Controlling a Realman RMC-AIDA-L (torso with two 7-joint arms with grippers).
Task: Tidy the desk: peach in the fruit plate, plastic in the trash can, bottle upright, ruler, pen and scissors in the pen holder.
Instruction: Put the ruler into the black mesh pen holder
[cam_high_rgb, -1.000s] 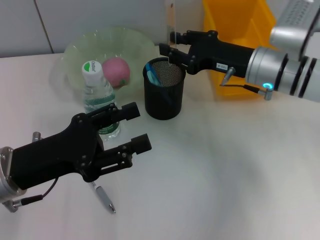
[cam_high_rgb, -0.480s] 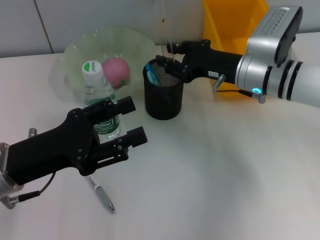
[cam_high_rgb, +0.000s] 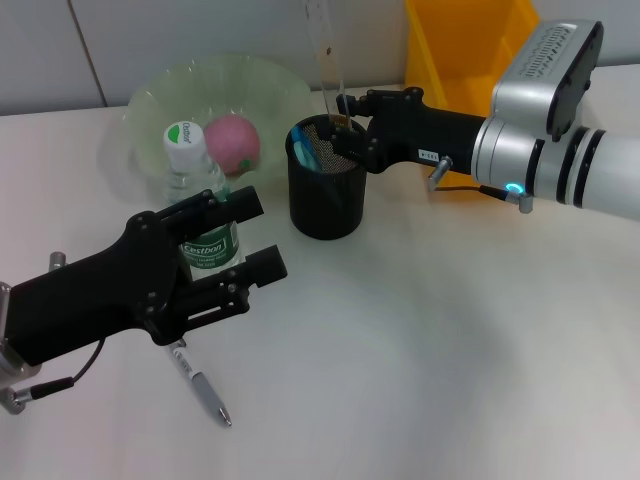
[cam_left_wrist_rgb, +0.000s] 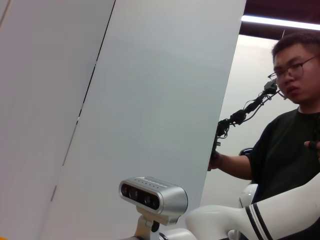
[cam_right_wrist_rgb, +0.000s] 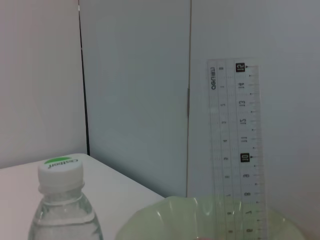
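Left gripper (cam_high_rgb: 258, 238): matte black, blocky fingers, thin black cable + silver connector near wrist. Right gripper (cam_high_rgb: 343, 122): black housing, small white label, silver/white forearm w/ black bands, cyan LED ring.

A white surface (cam_high_rgb: 430, 360) carries everything, and pale wall panels (cam_high_rgb: 180, 40) with a dark vertical seam stand behind it. A yellow bin (cam_high_rgb: 470, 50) sits at the back of the surface, on the right. In the left wrist view, a man (cam_left_wrist_rgb: 285, 135) in glasses and a black T-shirt stands beside a light panel (cam_left_wrist_rgb: 150, 90), one arm raised.
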